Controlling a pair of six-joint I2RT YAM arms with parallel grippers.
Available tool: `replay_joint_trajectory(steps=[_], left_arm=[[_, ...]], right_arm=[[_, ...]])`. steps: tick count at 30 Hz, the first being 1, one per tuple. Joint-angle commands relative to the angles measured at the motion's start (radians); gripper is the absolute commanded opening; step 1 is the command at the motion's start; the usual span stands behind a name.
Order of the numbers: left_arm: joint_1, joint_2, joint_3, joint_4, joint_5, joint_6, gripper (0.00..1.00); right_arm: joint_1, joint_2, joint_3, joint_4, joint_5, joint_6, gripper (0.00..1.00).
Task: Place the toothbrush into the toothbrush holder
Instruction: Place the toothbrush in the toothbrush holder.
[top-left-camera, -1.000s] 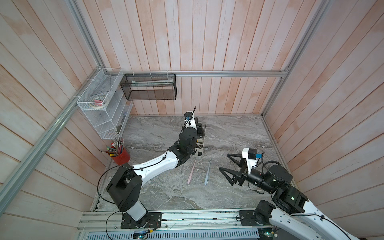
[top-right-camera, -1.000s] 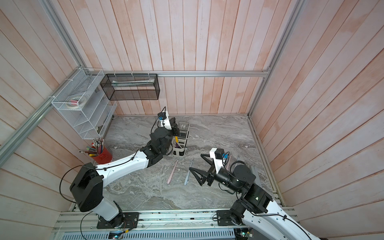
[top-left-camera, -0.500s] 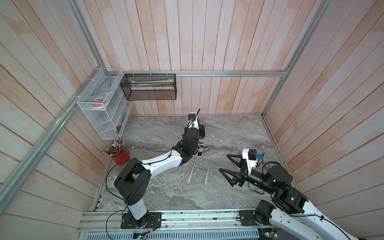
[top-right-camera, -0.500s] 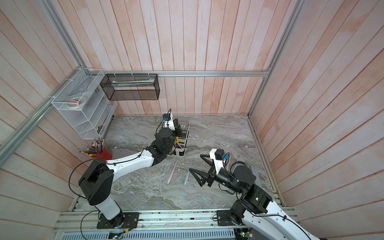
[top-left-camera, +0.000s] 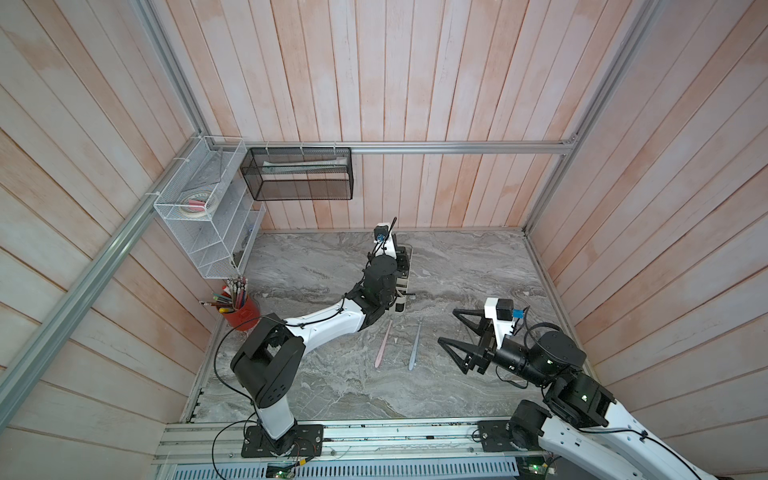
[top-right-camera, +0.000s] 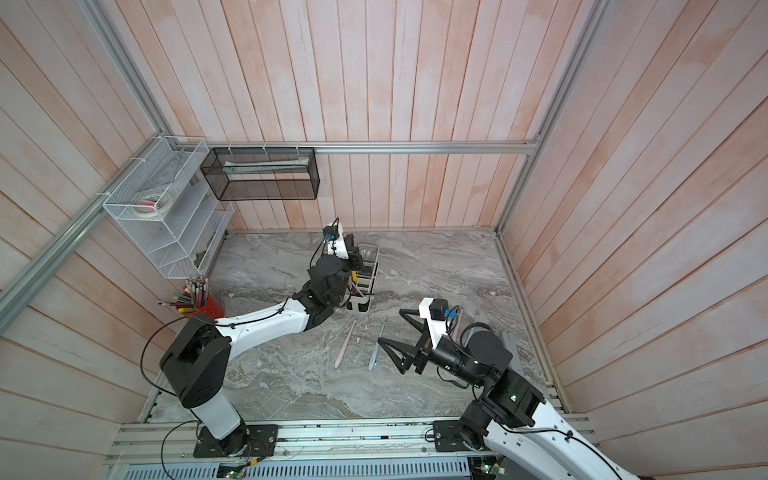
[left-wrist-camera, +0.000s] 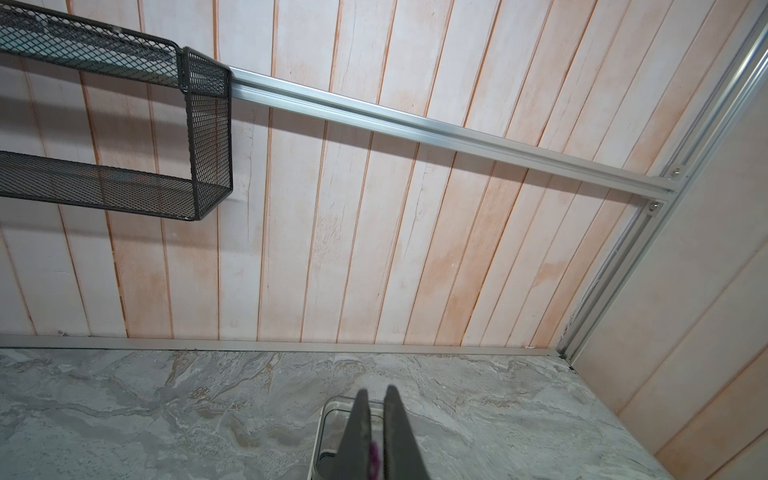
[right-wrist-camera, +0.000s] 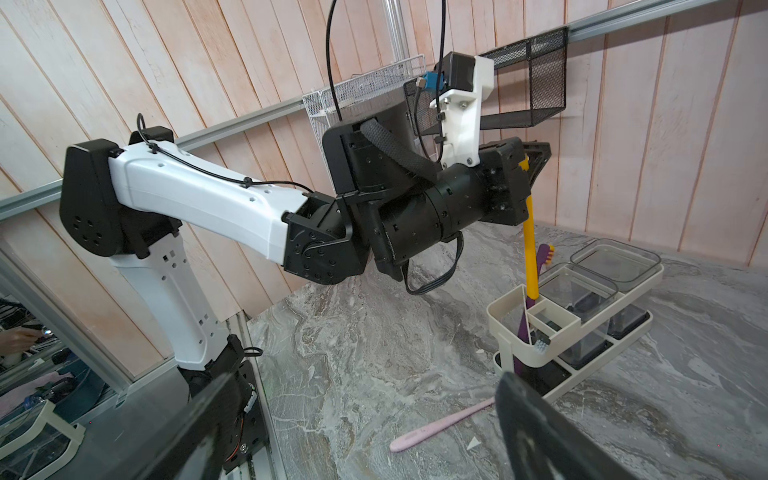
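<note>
Left pincer (top-left-camera: 402, 266), at mid-frame in a top view, is mostly hidden behind its own wrist; only a sliver of the toothbrush holder (top-left-camera: 401, 305) shows beside it. Right pincer (top-left-camera: 449, 326), lower right of centre, is spread wide and empty above the worktop (top-left-camera: 316, 266). A pink toothbrush (top-left-camera: 383, 345) and a grey toothbrush (top-left-camera: 415, 344) lie between the arms. In a top view with more of the holder (top-right-camera: 360, 306) exposed, the yellow toothbrush (top-right-camera: 354, 276) and a purple toothbrush (top-right-camera: 357, 289) show inside it, the grip too small to read. From the left wrist, the fingers (left-wrist-camera: 359, 432) stand nearly pressed together over the holder's rim (left-wrist-camera: 319, 436), their bases cut off, a purple blur in the slit. From the right wrist, the left pincer (right-wrist-camera: 534, 160) is pinching the yellow toothbrush (right-wrist-camera: 530, 249) near its top; it hangs upright, its lower end inside the end section of the holder (right-wrist-camera: 505, 332) beside the leaning purple toothbrush (right-wrist-camera: 521, 332), which cell unclear. The right pincer's fingers (right-wrist-camera: 540, 436) are blurred, far apart.
</note>
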Motion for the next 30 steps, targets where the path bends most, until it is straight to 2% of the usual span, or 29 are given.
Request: replay_joint_trajectory(steps=[1, 26, 30], left_arm=[[0.007, 0.018, -0.023, 0.026, -0.007, 0.020, 0.00], [0.006, 0.040, -0.090, 0.017, 0.000, -0.053, 0.00], [0.004, 0.051, -0.087, 0.000, 0.020, -0.064, 0.03]], right_arm=[[0.001, -0.011, -0.013, 0.020, -0.014, -0.004, 0.98], [0.001, -0.011, -0.017, 0.024, -0.019, -0.005, 0.98], [0.000, -0.008, -0.016, 0.024, -0.020, -0.006, 0.98]])
